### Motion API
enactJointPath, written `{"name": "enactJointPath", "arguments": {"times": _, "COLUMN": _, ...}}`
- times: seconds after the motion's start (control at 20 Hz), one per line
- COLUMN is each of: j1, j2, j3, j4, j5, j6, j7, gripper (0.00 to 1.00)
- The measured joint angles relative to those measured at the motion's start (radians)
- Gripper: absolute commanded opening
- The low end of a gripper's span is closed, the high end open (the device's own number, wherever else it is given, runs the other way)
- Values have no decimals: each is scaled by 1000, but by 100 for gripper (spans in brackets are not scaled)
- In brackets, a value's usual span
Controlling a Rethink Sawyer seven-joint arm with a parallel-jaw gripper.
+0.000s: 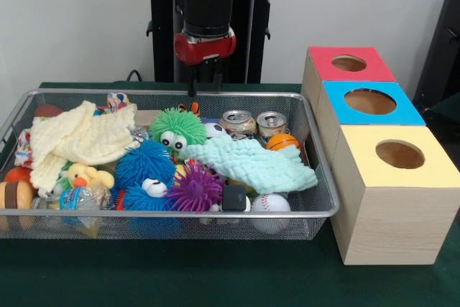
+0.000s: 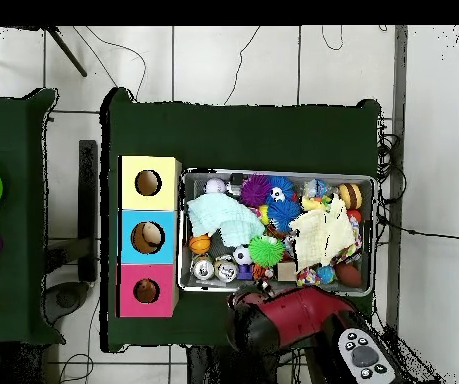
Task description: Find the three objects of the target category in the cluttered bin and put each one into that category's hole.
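Observation:
My gripper [image 1: 205,84] hangs open and empty just above the far rim of the wire bin [image 1: 180,213], over its middle. In the overhead view only the red arm [image 2: 293,318] shows, at the bin's [image 2: 273,172] lower edge. Inside lie two cans [image 1: 238,121] [image 2: 204,268], a small basketball [image 1: 282,141] [image 2: 200,243], a baseball [image 1: 271,203] [image 2: 216,186] and a soccer ball [image 1: 214,130]. Green [image 1: 177,127], blue [image 1: 146,167] and purple [image 1: 195,186] fuzzy toys crowd the centre. A mint cloth [image 1: 251,163] [image 2: 218,215] and a yellow cloth [image 1: 79,141] [image 2: 323,232] cover other items.
Three wooden boxes with round holes stand beside the bin: red top [image 1: 323,70] [image 2: 131,300], blue top [image 1: 406,113] [image 2: 129,222], yellow top [image 1: 431,170] [image 2: 133,170]. A rubber duck [image 1: 83,175] and a burger toy [image 1: 14,195] lie at the bin's other end.

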State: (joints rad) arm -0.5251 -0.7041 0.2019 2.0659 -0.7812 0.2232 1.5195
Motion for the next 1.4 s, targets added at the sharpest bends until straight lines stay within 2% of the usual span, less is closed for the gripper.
{"name": "enactJointPath", "arguments": {"times": 1.4, "j1": -24, "j2": 25, "j3": 59, "j4": -35, "j5": 46, "j6": 135, "j7": 0, "gripper": 100}}
